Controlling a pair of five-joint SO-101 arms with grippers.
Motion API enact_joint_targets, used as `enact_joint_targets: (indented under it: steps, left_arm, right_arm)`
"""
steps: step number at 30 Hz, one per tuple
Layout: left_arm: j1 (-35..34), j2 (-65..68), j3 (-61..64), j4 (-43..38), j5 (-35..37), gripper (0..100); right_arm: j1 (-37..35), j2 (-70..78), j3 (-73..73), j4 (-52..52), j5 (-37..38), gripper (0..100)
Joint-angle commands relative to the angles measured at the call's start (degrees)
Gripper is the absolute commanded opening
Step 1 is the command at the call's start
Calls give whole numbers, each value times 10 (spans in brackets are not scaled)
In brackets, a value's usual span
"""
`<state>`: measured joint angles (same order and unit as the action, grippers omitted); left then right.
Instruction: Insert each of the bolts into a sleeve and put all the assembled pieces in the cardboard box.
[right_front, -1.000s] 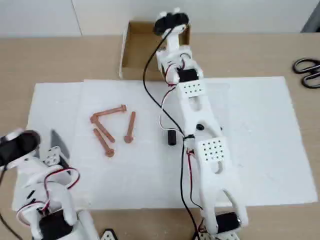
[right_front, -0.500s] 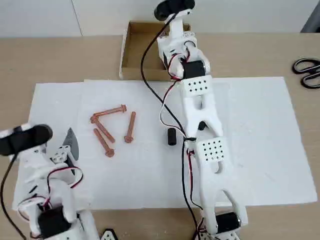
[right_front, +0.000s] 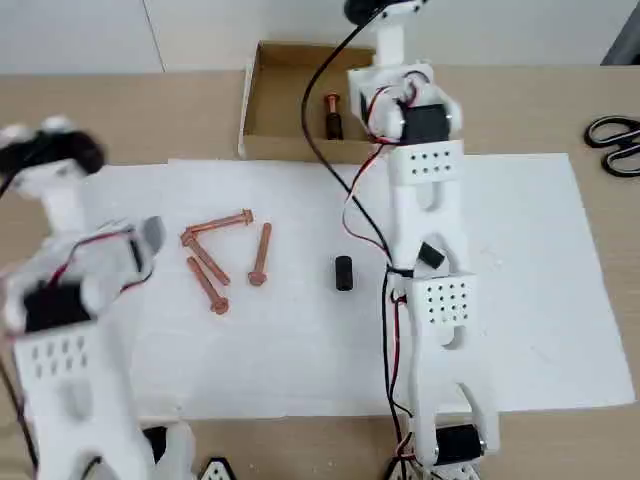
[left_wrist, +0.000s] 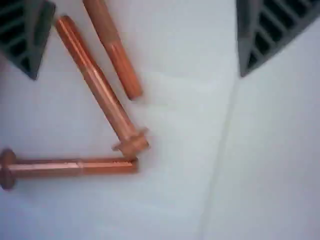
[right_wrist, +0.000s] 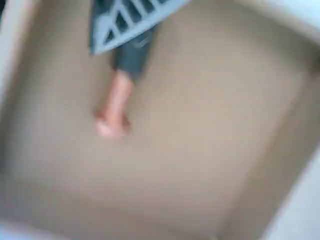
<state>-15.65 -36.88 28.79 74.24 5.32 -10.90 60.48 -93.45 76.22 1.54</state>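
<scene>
One assembled piece (right_front: 330, 115) lies on the floor of the cardboard box (right_front: 285, 148) — a copper bolt pushed into a dark sleeve. In the right wrist view we see the bolt's head end sticking out of the sleeve. The right gripper (right_wrist: 125, 30) hangs over the box, right by the sleeve end of the piece. We cannot tell if its jaws are wide or closed, or if they touch the piece.

Four loose bolts (right_front: 218, 223) lie on the white sheet (right_front: 520, 250), well apart from the box. Two of them meet end to end and make a corner. The other two lie just beside them.

One loose sleeve (right_front: 344, 273), short and black, lies on the sheet between the bolts and the right arm (right_front: 425, 190).

The left gripper (left_wrist: 137, 74) hangs just beside the bolts. Its jaws are wide and hold nothing — in the left wrist view we see three bolts on the sheet between the two tips.

A pair of scissors (right_front: 615, 140) lies on the bare tabletop (right_front: 140, 110), off the sheet and far from the bolts.
</scene>
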Motion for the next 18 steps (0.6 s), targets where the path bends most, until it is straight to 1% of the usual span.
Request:
enact_joint_targets:
  steps: [1,5,6,9,12,15,18]
  left_arm:
    - [46,113,-106,38,1,244]
    - [80,213,-159,39,7,244]
    - [85,236,-171,38,25,244]
    - [96,297,-212,38,104,244]
    - [101,354,-255,38,161,245]
    - [102,396,-280,41,195,245]
    - [101,413,-284,49,201,245]
  right_arm:
    - [19,-79,-29,88,4,112]
    - [36,-109,-29,192,4,113]
    - [41,-111,-28,200,4,112]
    - [66,-117,-26,206,3,112]
    - [87,-117,-26,208,5,112]
    - [101,-118,-26,215,6,111]
    - [115,-118,-25,215,6,111]
